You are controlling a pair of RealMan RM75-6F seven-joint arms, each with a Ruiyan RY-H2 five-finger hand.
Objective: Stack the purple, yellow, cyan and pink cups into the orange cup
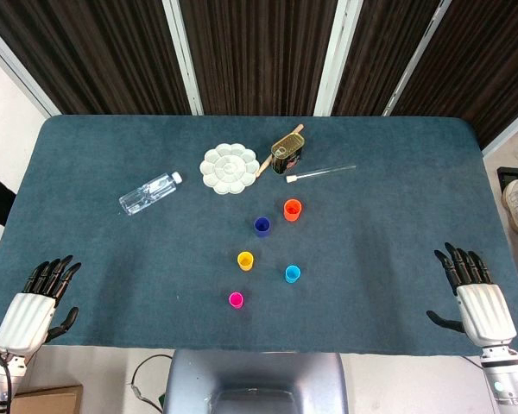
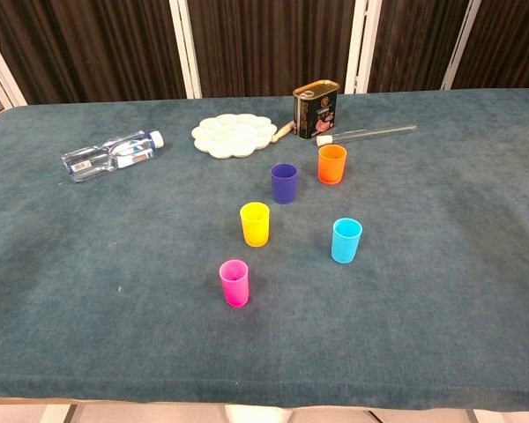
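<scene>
Five small cups stand upright and apart near the table's middle. The orange cup is farthest back, with the purple cup just to its left. In front of them stand the yellow cup, the cyan cup and, nearest me, the pink cup. My left hand hovers at the front left edge and my right hand at the front right edge, both with fingers spread and holding nothing. Neither hand shows in the chest view.
A clear plastic bottle lies on its side at the left. Behind the cups sit a white flower-shaped palette, a dark tin can and a thin brush or tube.
</scene>
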